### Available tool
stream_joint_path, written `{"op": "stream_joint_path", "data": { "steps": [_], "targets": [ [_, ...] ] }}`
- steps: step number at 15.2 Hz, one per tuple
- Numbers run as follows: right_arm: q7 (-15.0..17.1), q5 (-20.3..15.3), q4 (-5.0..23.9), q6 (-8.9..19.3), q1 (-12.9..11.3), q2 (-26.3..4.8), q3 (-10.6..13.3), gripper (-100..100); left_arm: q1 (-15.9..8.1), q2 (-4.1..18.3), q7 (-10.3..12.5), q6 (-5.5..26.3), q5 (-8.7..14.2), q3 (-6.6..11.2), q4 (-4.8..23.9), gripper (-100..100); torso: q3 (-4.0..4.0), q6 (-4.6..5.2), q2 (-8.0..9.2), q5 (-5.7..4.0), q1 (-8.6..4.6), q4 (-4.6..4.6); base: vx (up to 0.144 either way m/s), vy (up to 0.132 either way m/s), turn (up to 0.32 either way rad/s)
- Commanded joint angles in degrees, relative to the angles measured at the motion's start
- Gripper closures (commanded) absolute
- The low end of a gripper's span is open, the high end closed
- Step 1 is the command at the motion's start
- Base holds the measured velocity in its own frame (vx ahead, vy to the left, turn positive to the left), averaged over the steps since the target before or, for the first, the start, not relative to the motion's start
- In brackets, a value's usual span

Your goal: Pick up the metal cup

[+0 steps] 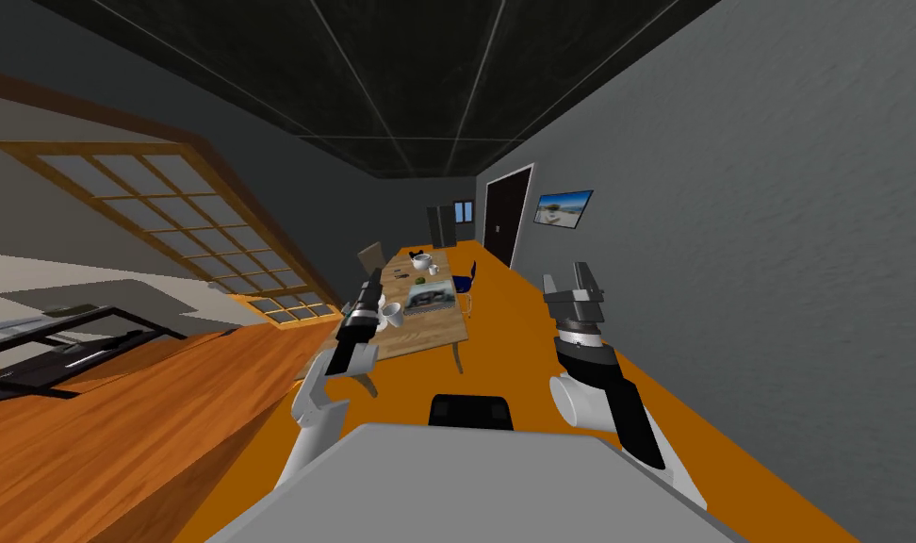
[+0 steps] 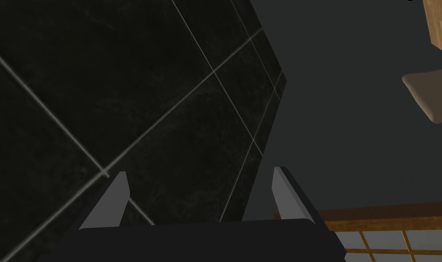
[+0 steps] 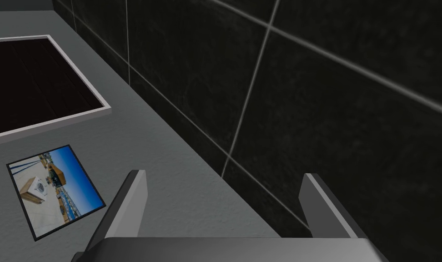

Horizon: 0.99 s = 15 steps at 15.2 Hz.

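Where the glossy orange floor (image 1: 527, 316) runs up the middle of the frame between dark grey walls, both arms are raised above it. At centre-left the left gripper (image 1: 371, 280) is held upright, its thin grey fingers (image 2: 115, 195) spread apart with nothing between them. At centre-right the right gripper (image 1: 571, 281) is likewise spread wide and empty. Beyond, at centre frame, a long light wooden table (image 1: 428, 332) is seen. A small pale cup (image 1: 392, 315) stands on its near end, and a white bowl (image 1: 421, 260) at the far end.
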<state>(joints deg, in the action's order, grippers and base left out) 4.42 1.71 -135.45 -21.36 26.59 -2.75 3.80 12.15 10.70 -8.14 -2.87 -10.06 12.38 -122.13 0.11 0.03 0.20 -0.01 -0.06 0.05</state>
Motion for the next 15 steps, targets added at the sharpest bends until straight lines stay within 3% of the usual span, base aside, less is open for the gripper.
{"op": "stream_joint_path", "data": {
  "steps": [1, 2, 3, 5, 6, 9, 10, 12, 13, 15],
  "targets": [
    [0.0, 0.0, 0.0, 0.0, 0.0, 0.0, 0.0, 0, -0.91, -0.07, 0.05, 2.86, -0.3, 1.11, 1.02, -100, 0.0, 0.0, 0.0, 0.0, 0.0, 0.0, -0.053, -0.03, -0.159],
    [0.0, 0.0, 0.0, 0.0, 0.0, 0.0, 0.0, 0, -0.91, -0.07, 0.05, 3.11, -0.3, 1.11, 1.02, -100, 0.01, 0.0, 0.01, 0.0, -0.01, 0.0, -0.039, -0.016, -0.075],
    [0.0, 0.0, 0.0, 0.0, 0.0, 0.0, 0.0, 0, -2.56, 0.2, 0.27, 5.38, -0.47, 2.85, 2.54, -100, 0.0, -0.02, 0.0, 0.0, 0.01, 0.0, -0.049, -0.017, -0.126],
    [0.0, 0.0, 0.0, 0.0, 0.0, 0.0, 0.0, 0, -2.56, 0.2, 0.27, 6.77, -0.47, 2.85, 2.54, -100, 0.02, -0.01, 0.03, 0.01, 0.02, 0.0, -0.045, -0.021, -0.109],
    [0.0, 0.0, 0.0, 0.0, 0.0, 0.0, 0.0, 0, -4.21, 0.44, 0.49, 8.33, -0.57, 4.58, 4.11, -100, 0.01, -0.03, 0.01, 0.01, 0.02, 0.0, -0.039, -0.026, -0.141],
    [0.0, 0.0, 0.0, 0.0, 0.01, 0.0, 0.0, 0, -4.21, 0.44, 0.49, 10.59, -0.57, 4.58, 4.11, -100, 0.0, -0.03, -0.01, 0.01, 0.04, 0.0, -0.032, -0.013, -0.072],
    [0.0, 0.0, 0.0, 0.0, 0.01, 0.0, -0.01, 0, -5.83, 0.68, 0.71, 12.5, -0.6, 6.28, 5.74, -100, -0.02, -0.04, -0.05, 0.01, 0.07, -0.01, -0.028, -0.011, -0.137],
    [0.0, 0.0, 0.0, 0.0, 0.0, 0.0, 0.0, 0, -5.83, 0.68, 0.71, 14.53, -0.6, 6.28, 5.74, -100, -0.02, 0.0, -0.04, 0.01, 0.06, -0.01, -0.032, -0.009, -0.128],
    [0.0, 0.0, 0.0, 0.0, 0.01, 0.0, -0.01, 0, -7.41, 0.92, 0.94, 16.08, -0.53, 7.94, 7.39, -100, -0.03, -0.03, -0.05, 0.02, 0.08, -0.01, -0.035, -0.011, -0.144],
    [0.0, 0.0, 0.0, 0.0, 0.0, 0.0, 0.0, 0, -7.41, 0.92, 0.94, 18.42, -0.53, 7.94, 7.39, -100, -0.02, -0.01, -0.04, 0.02, 0.08, -0.01, -0.034, -0.006, -0.111]
  ]
}}
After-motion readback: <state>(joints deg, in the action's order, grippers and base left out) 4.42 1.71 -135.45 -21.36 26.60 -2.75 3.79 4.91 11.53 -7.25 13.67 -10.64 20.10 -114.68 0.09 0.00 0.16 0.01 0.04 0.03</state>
